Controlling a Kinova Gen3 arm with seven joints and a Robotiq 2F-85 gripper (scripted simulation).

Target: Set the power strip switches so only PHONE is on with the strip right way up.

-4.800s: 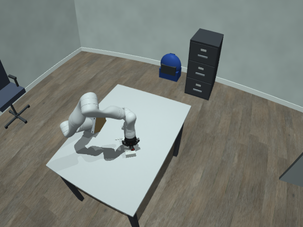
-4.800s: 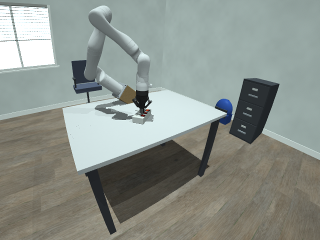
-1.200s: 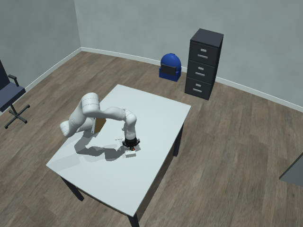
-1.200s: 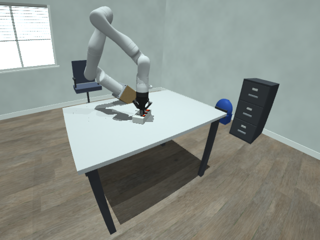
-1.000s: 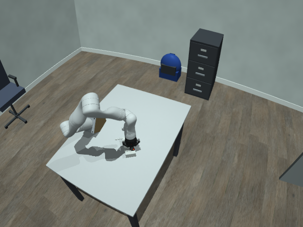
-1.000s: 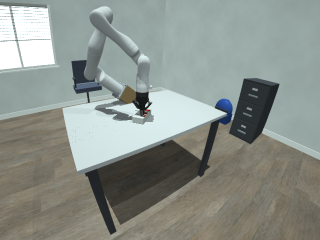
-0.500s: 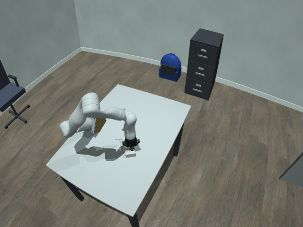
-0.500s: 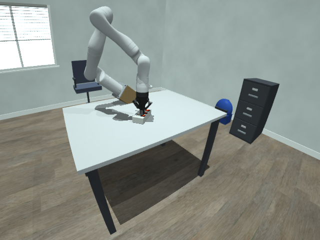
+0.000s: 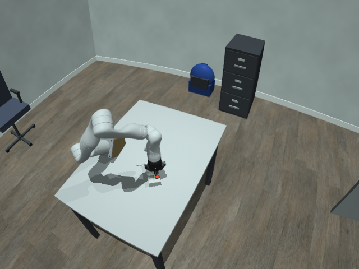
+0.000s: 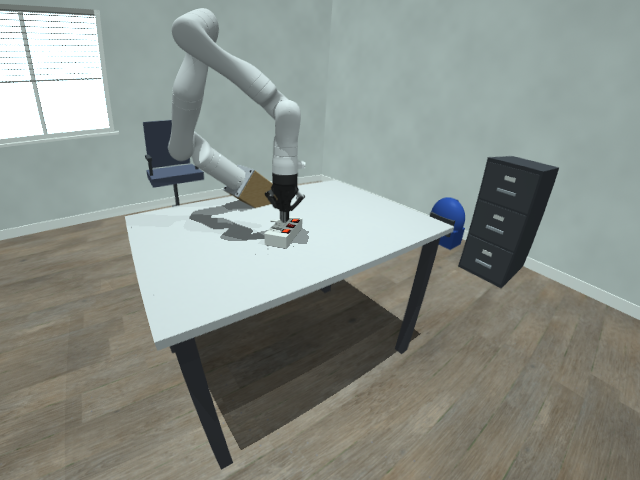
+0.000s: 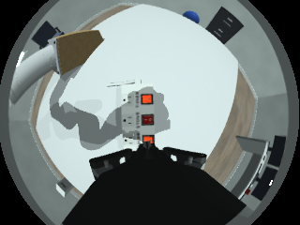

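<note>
On bench (image 10: 217, 289): power strip (image 10: 283, 235) face-up, red switches showing; gripper (image 10: 283, 218) fully closed, empty, above strip's near end.

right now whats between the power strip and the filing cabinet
In the top view, only bare table and then wood floor lie between the power strip and the filing cabinet; nothing stands there.
</note>
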